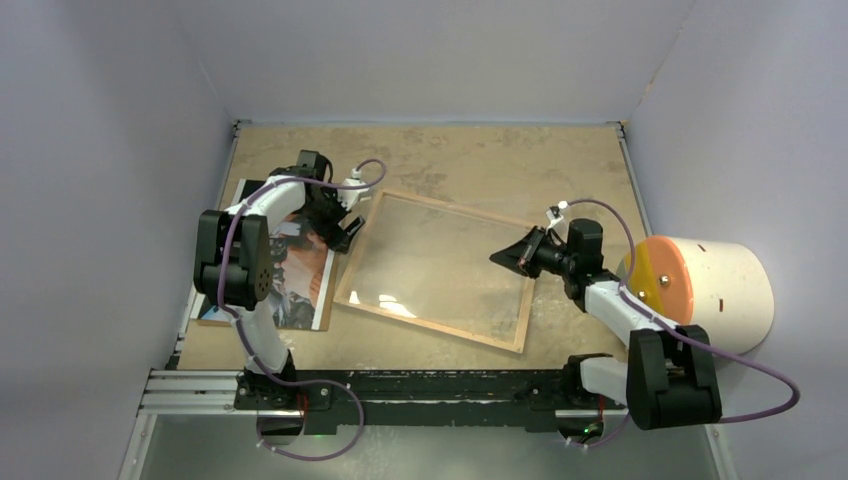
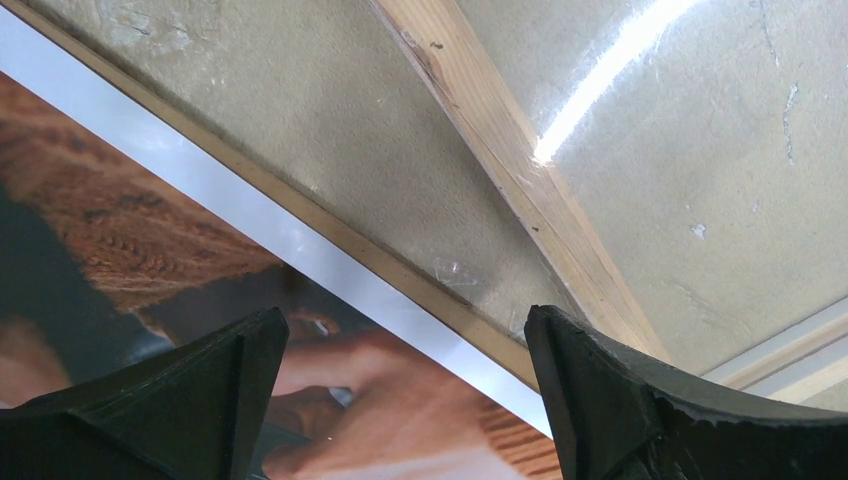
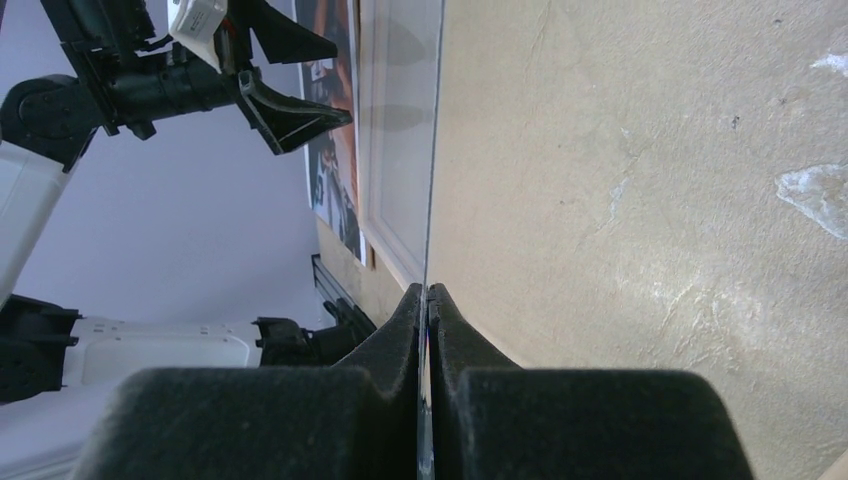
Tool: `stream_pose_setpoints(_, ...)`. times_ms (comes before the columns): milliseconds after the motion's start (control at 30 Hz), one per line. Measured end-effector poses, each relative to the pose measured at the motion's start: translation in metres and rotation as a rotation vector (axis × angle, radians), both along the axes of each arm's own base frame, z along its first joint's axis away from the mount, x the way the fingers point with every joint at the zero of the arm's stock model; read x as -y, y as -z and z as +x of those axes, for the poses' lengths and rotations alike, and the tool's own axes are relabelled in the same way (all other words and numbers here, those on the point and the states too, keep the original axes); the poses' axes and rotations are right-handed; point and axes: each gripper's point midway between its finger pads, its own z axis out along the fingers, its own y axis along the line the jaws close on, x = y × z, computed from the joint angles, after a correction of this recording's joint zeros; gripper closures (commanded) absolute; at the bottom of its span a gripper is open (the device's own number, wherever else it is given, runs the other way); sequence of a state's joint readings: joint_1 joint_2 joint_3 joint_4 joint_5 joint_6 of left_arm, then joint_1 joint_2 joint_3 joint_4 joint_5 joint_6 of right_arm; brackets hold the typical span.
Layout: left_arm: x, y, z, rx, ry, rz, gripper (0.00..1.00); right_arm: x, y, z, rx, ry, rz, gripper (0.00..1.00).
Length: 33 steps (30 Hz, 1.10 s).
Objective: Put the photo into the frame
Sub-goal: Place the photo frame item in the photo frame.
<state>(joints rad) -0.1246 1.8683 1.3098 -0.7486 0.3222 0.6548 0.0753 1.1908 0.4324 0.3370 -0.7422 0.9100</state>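
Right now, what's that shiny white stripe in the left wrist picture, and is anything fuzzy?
Left wrist view: glare streaking across the clear transparent sheet in the light wooden rectangular frame. Top view: the same sheet shows paler shiny patches. Right wrist view: the black right tool, close to the lens, looks soft.

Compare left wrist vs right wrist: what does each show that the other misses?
Left wrist only: the frame's wooden rail up close, bare table between that rail and the white border of the photo, and a brown board edge showing just beyond that border.
Right wrist only: the right gripper, shut on the edge of a clear sheet.
Both: the photo, the table, and the left gripper, open and holding nothing.
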Motion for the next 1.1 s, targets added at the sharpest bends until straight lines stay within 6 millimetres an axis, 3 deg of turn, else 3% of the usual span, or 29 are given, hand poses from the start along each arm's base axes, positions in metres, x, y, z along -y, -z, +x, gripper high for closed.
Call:
stream_pose_setpoints(633,-0.001,0.01,-0.011,-0.031,0.005,0.006,0.02,0.009,0.017,-0.002,-0.052,0.049,-0.003,1.0)
stream_pose_setpoints(1100,0.001,0.011,-0.012,-0.028,0.013,0.015,0.0,0.012,0.011,-0.002,-0.036,0.057,-0.004,1.0)
